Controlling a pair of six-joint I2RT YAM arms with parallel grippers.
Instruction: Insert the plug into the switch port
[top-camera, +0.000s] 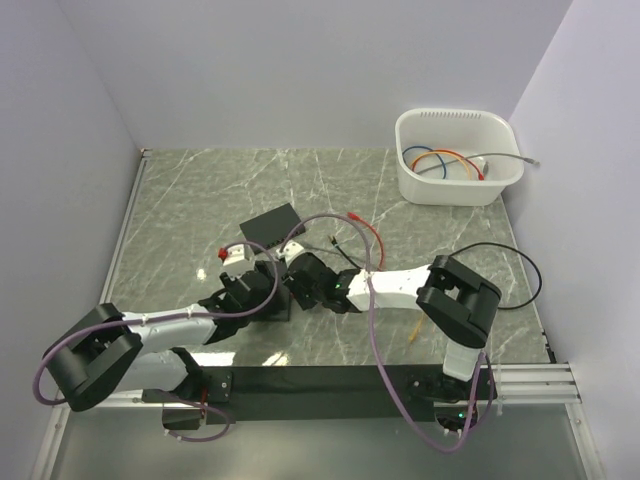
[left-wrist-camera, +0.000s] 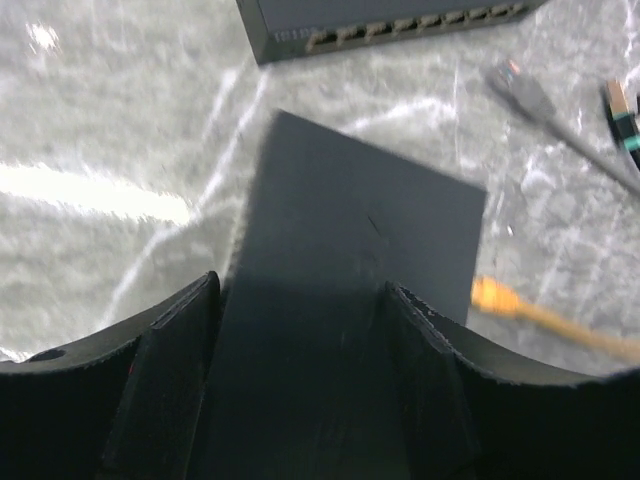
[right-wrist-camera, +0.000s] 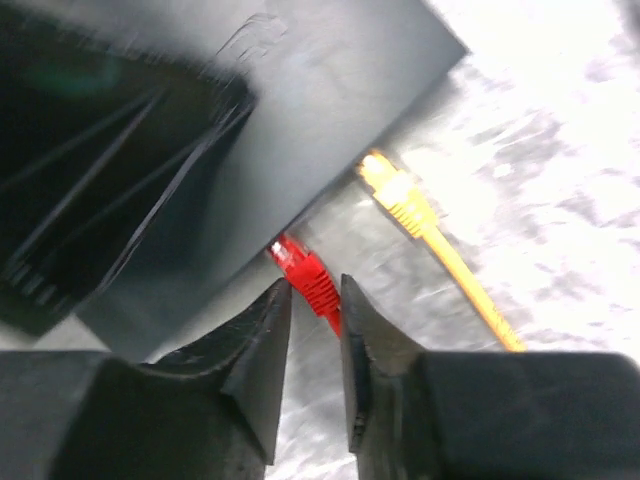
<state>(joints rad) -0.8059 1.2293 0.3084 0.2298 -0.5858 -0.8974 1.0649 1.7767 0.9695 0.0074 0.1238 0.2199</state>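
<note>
A black switch box (left-wrist-camera: 350, 260) lies on the marble table between my left gripper's fingers. My left gripper (top-camera: 258, 290) is open around it, one finger on each side; the ports of this box do not show. In the right wrist view the same box (right-wrist-camera: 320, 90) fills the upper left. My right gripper (right-wrist-camera: 315, 310) is slightly open at a red plug (right-wrist-camera: 303, 272), whose tip is at the lower edge of the box. Whether the tip is inside a port is hidden. In the top view my right gripper (top-camera: 292, 276) meets the left one at the table's centre.
A second black switch (top-camera: 272, 225) lies behind, its port row facing me in the left wrist view (left-wrist-camera: 400, 25). A loose yellow plug (right-wrist-camera: 395, 190), a grey plug (left-wrist-camera: 520, 90) and a red cable (top-camera: 367, 237) lie nearby. A white bin (top-camera: 405, 175) of cables stands back right.
</note>
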